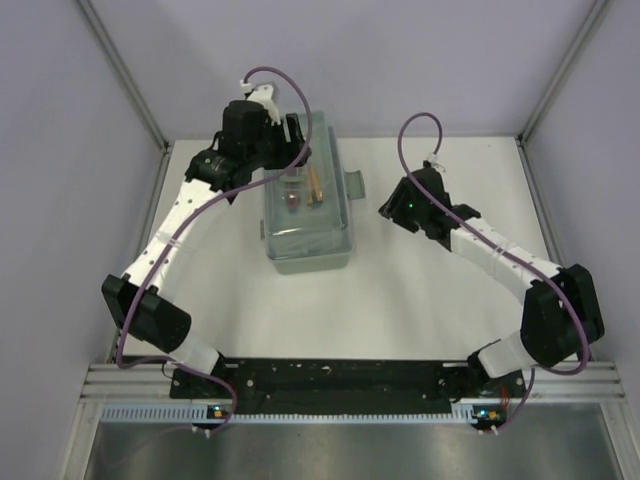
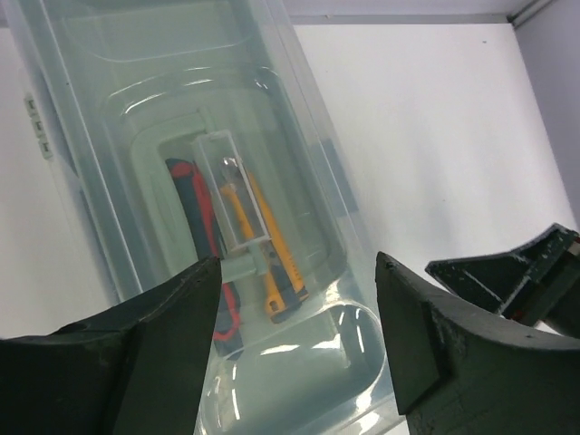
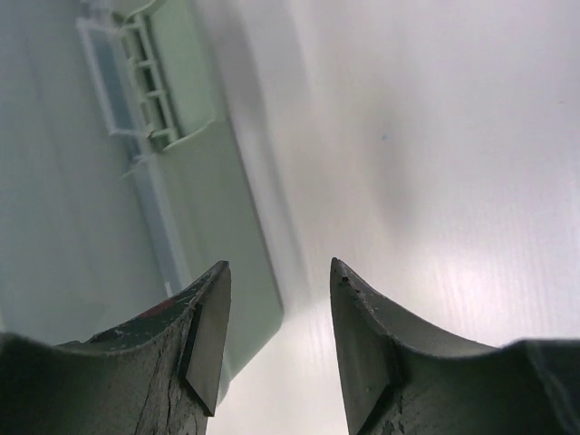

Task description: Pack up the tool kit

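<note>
A pale green toolbox [image 1: 307, 215] sits on the white surface [image 1: 420, 290], tools [image 2: 272, 245] showing through its clear lid [image 2: 181, 82]. The left gripper [image 2: 299, 263] is open and empty above it; the right gripper [image 3: 279, 267], half open and empty, is beside its latch [image 3: 159, 91]

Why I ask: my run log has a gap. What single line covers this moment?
toolbox: lid on, tools inside | left fingers: open, empty, over toolbox far end | right fingers: open, empty, beside toolbox latch

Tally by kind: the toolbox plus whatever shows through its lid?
Pale green toolbox: 1
Yellow utility knife: 1
Red-and-dark handled tool: 1
Total: 3. Anything else inside is hidden.
</note>
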